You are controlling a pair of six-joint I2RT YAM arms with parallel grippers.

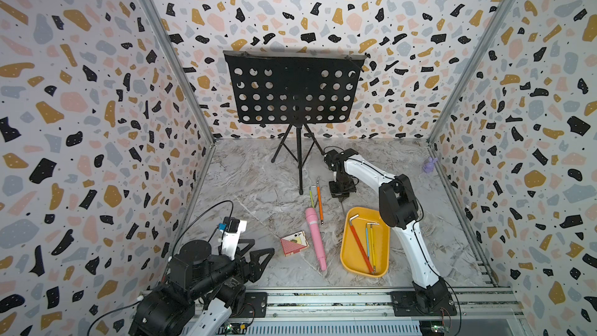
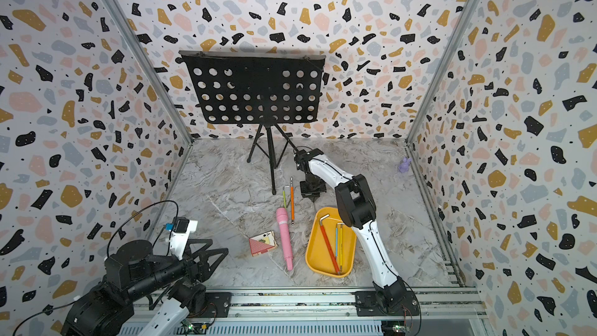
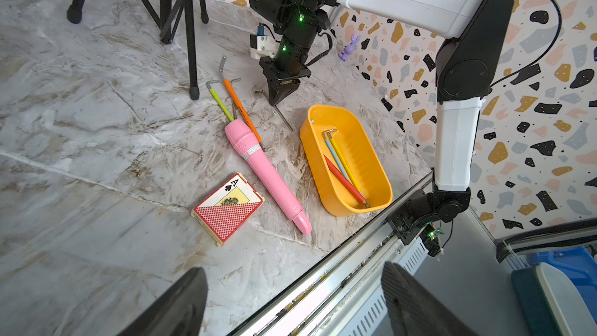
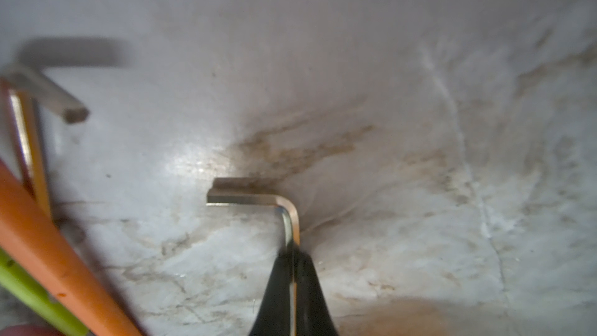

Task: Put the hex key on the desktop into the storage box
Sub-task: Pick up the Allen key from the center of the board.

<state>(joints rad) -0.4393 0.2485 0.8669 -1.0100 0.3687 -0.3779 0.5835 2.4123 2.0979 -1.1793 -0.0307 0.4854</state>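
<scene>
A bare silver hex key (image 4: 245, 198) lies low on the marble desktop (image 1: 258, 189), just beyond the far left corner of the yellow storage box (image 1: 382, 253). My right gripper (image 4: 293, 255) points straight down and is shut on its long arm; the left wrist view shows that gripper (image 3: 277, 101) with the key's tail (image 3: 284, 119) sticking out towards the box (image 3: 374, 169). Three coloured-sleeve hex keys (image 1: 367, 240) lie inside the box. Green (image 1: 311, 197) and orange (image 1: 319, 203) sleeved keys lie on the desktop beside the gripper. My left gripper (image 3: 295, 305) hovers open and empty at the near left.
A pink stick (image 1: 315, 237) lies left of the box, with a red playing-card box (image 1: 293, 243) beside it. A black music stand (image 1: 300, 163) rises behind the keys. A small purple figure (image 1: 430, 165) sits by the right wall. A metal rail (image 1: 323, 298) edges the front.
</scene>
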